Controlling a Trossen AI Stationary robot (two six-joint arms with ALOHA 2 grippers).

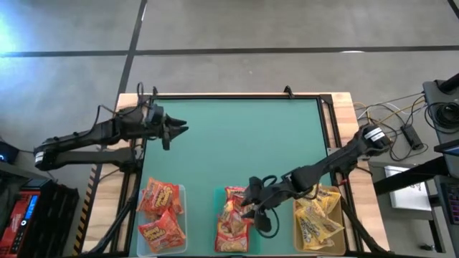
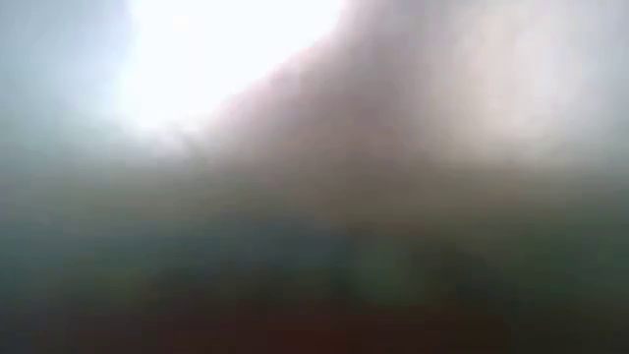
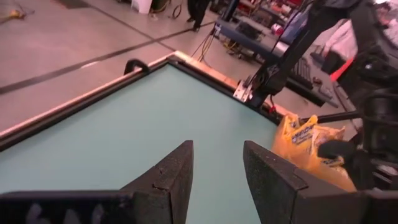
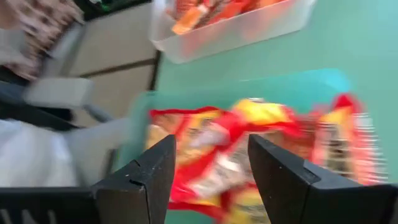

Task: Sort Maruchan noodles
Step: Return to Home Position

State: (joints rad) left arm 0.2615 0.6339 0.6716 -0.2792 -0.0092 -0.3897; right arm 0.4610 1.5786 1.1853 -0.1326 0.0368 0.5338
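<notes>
Red packets point(image 1: 231, 228) in green bin point(image 1: 217, 193) under right pincer point(image 1: 247, 199), parted, empty; yellow packets point(image 1: 315, 222) beside. Left pincer point(image 1: 178, 135) parted, empty.

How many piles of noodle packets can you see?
3: orange packets at left, red packets in the middle under the right gripper, yellow packets at right. Others may be hidden.

— What's in the low view?
— Only a bright fog. You can't tell anything.
— And the red packets point(image 4: 205, 134)?
— All smeary in the right wrist view. From above, the right arm point(image 1: 323, 168) hides part of them, and part of the yellow packets point(image 1: 315, 222) too.
</notes>
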